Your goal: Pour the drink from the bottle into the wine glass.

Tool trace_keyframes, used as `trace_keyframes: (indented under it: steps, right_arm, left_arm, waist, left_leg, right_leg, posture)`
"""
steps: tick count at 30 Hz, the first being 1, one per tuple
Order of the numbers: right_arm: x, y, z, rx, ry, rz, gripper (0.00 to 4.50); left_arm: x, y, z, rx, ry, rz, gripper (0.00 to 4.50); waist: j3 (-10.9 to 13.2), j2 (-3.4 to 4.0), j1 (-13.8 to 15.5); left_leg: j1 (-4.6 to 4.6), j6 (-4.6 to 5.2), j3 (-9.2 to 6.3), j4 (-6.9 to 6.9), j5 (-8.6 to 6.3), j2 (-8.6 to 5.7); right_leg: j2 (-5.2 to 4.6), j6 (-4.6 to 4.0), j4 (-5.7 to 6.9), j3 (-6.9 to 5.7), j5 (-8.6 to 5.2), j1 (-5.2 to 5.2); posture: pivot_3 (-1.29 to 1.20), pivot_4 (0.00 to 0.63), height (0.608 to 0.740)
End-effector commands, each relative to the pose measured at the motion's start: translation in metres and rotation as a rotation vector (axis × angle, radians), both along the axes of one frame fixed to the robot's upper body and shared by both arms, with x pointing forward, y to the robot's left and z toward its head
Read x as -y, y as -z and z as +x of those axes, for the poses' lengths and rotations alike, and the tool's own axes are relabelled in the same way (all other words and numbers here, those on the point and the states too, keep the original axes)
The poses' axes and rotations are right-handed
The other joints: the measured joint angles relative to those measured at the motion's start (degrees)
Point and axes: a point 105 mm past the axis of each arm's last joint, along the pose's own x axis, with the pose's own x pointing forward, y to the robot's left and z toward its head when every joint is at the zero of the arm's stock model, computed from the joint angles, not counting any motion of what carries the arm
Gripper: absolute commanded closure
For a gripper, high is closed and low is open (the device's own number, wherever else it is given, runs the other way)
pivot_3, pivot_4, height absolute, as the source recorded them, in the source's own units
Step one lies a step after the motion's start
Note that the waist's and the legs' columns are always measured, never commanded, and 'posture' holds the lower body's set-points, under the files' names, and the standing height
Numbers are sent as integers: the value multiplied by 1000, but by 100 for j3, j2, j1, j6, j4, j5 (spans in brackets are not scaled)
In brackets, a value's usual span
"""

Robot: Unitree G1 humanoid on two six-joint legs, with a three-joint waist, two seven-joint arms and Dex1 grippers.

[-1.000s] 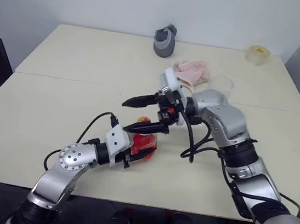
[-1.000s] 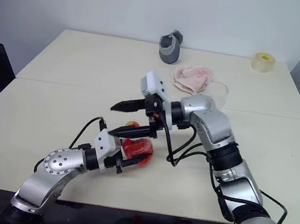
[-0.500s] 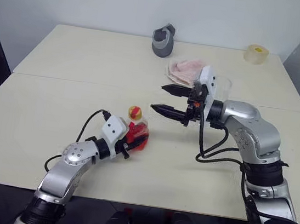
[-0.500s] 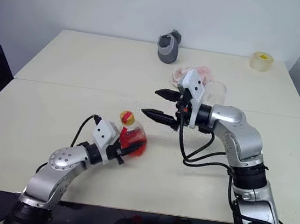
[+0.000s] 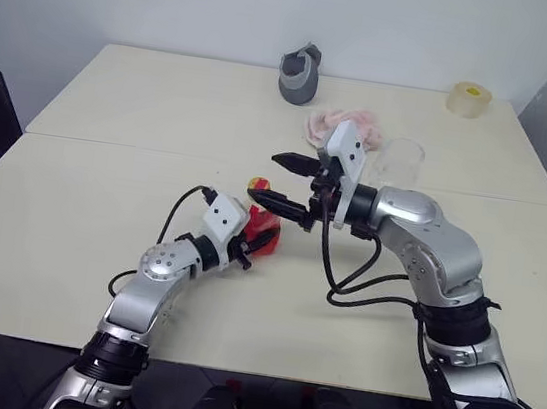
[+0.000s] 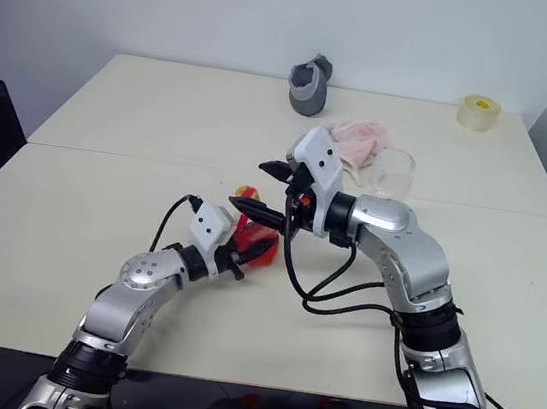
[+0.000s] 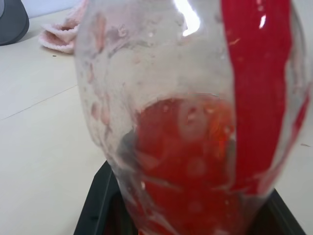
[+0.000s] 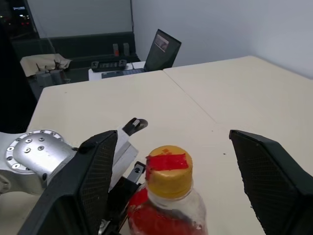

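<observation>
Head views: table (image 5: 104, 192), two joined tops. Bottle (image 5: 261, 231) near the front middle, upright, tilted slightly, long axis near vertical, drink (image 6: 256, 245) red in its lower body. Left gripper (image 5: 248, 247) clamped on the bottle's body from the robot's left. Right gripper (image 5: 279, 179) level, pointing left, jaws wide apart and holding nothing, straddling the space just above and behind the cap (image 5: 256, 183); this is the nearer free hand for the cap. Glass (image 5: 398, 160) well apart, behind the right arm, beside a pink cloth (image 6: 361, 140); tape roll (image 5: 468, 98) and a grey object (image 5: 299, 75) at the far edge. Left wrist view: bottle wall pressed close, drink pooled low, black fingers (image 7: 98, 205) flanking it. Right wrist view: cap (image 8: 168, 170) sits between the two spread fingers (image 8: 93, 186), touching neither, still screwed on.
</observation>
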Motion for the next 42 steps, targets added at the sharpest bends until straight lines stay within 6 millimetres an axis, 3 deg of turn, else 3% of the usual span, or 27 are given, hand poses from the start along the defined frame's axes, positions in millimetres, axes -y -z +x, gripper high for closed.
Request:
trace_keyframes:
  steps: [1, 14, 23, 30, 33, 42]
  right_arm:
    - [-10, -14, 2, 83, 10, 16, 579]
    - [-10, -7, 14, 109, 46, 2, 579]
    - [-7, -6, -6, 20, -46, 51, 579]
    - [-6, -5, -2, 23, -25, 48, 579]
    - [-7, -5, -1, 18, -24, 55, 1180]
    - [-9, -1, -4, 22, -51, 46, 4339]
  left_arm:
    - [6, -12, -2, 53, 35, 3, 2948]
    - [5, -15, -2, 56, 28, -4, 2948]
    - [4, -17, 0, 53, 17, -17, 2948]
    - [5, -17, 1, 53, 18, -22, 2948]
    - [5, -18, 1, 53, 19, -21, 2948]
    - [5, -23, -1, 67, 27, -17, 2948]
  waist:
    - [0, 0, -2]
    - [0, 0, -3]
    - [0, 0, -2]
    - [0, 0, -2]
    - [0, 0, -3]
    - [0, 0, -3]
  left_leg:
    - [0, 0, 0, -1, 0, 0]
    - [-3, -1, 3, -2, 0, 2]
    - [-4, 0, 2, -2, 0, 3]
    - [-5, 0, 1, -1, 0, 1]
    - [-5, 0, 2, -1, 0, 1]
    - [-5, 0, 2, -2, 0, 2]
  right_leg:
    - [1, 0, 1, 0, 0, -2]
    - [1, 0, 1, 3, 0, -8]
    - [0, 0, 1, 3, 0, -10]
    - [0, 0, 3, 2, 0, -10]
    - [0, 0, 2, 3, 0, -10]
    - [0, 0, 2, 3, 0, -11]
  posture:
    - [0, 150, 740]
    - [0, 150, 740]
    - [0, 150, 740]
    - [0, 150, 740]
    - [0, 150, 740]
    - [0, 150, 740]
